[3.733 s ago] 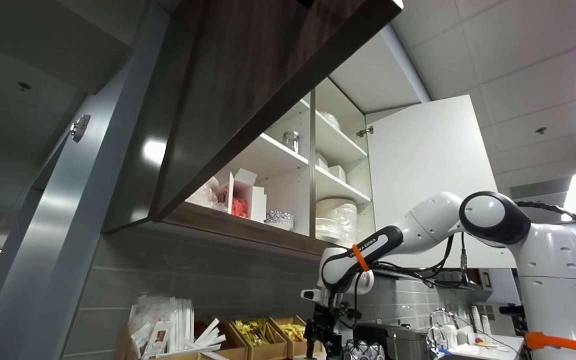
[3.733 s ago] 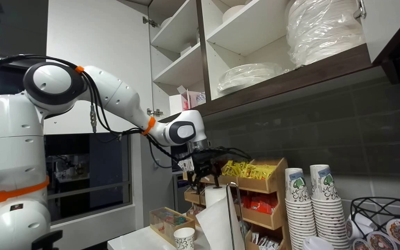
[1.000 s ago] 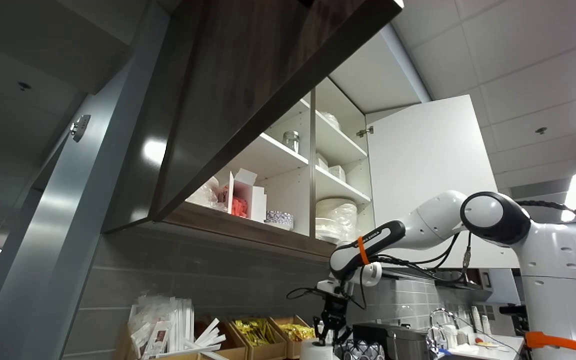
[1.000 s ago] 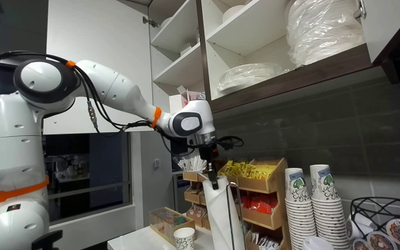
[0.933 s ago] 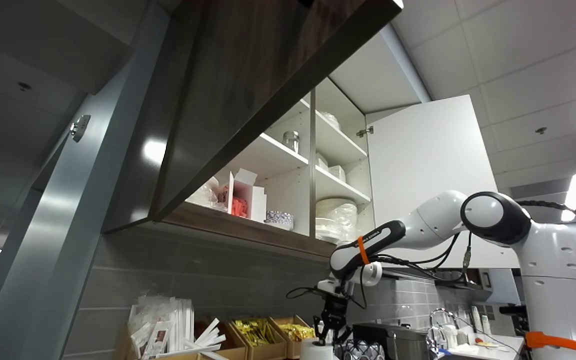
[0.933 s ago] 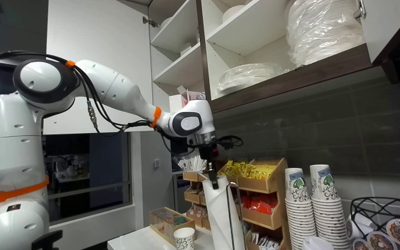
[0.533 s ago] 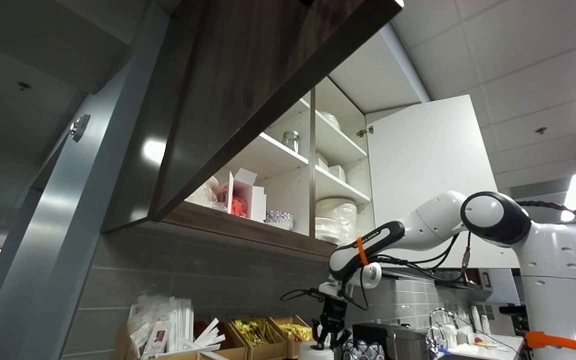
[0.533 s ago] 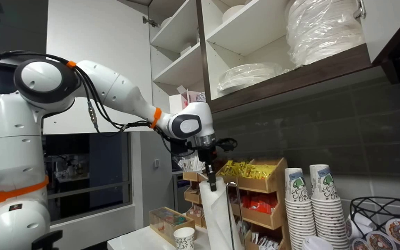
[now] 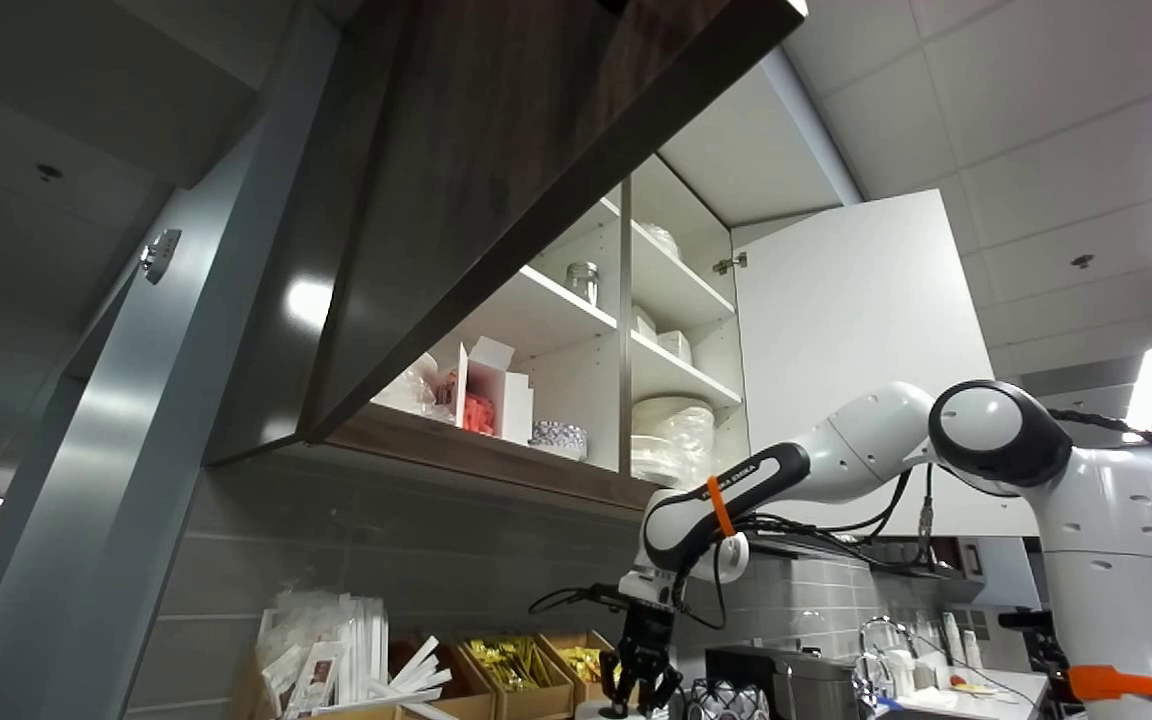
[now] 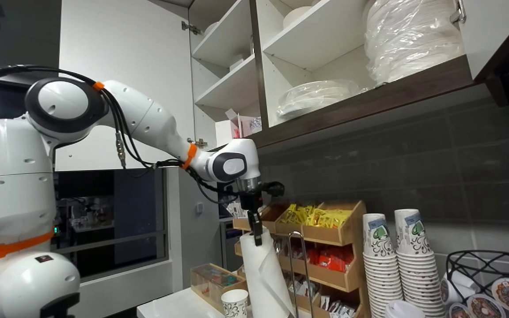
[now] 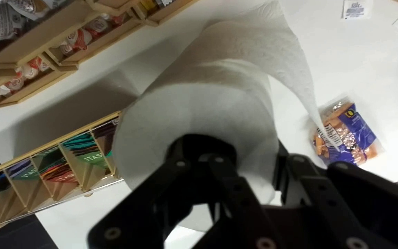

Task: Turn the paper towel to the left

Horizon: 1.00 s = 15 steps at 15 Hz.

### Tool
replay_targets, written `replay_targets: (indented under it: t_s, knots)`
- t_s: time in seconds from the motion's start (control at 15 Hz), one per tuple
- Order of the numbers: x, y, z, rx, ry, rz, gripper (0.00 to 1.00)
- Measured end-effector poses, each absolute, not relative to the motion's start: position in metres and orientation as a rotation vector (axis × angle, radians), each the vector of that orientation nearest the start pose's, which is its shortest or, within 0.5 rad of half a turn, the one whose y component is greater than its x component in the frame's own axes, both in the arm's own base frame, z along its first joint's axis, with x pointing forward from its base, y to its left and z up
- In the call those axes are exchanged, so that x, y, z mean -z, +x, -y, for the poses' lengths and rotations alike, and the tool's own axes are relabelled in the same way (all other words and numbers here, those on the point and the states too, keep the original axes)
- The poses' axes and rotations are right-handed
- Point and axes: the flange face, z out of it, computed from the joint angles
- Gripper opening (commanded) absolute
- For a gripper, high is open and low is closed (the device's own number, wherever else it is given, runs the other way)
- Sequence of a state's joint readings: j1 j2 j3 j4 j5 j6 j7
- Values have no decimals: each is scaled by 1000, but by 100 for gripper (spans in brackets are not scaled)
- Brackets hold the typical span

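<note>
The white paper towel (image 10: pixel 261 274) roll leans left at its top in an exterior view, beside a metal wire loop (image 10: pixel 296 232). My gripper (image 11: pixel 235 155) points down onto the roll's end in the wrist view. One finger sits in the dark core hole. The other presses against the outside, so the jaws are shut on the wall of the roll between them; the inner fingertip is hidden. A loose sheet (image 11: pixel 288 58) hangs off the roll's far side. Only the top of the roll shows at the bottom of an exterior view, under my gripper (image 9: pixel 634 706).
A wooden organizer (image 10: pixel 338 280) with packets stands behind the roll. Stacked paper cups (image 10: pixel 380 269) are to its right, and a single cup (image 10: pixel 235 304) stands close in front. A tea box (image 11: pixel 48 145) and a snack bag (image 11: pixel 349 135) lie near the base. Cabinet shelves (image 10: pixel 369 101) overhang.
Several seconds ago the jaws stood wider at the roll's top; they have since come together on it. Over the last second, gripper and roll top moved left in both exterior views, tilting the roll.
</note>
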<state>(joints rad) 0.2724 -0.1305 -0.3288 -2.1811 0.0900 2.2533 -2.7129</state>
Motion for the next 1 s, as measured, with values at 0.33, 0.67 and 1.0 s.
replay_targets:
  t_s: [0.33, 0.67, 1.0]
  knots:
    - [-458, 525, 50, -178, 776, -2830, 6]
    - [-454, 521, 66, -154, 770, -2827, 6]
    - [-448, 515, 80, -170, 790, -2833, 66]
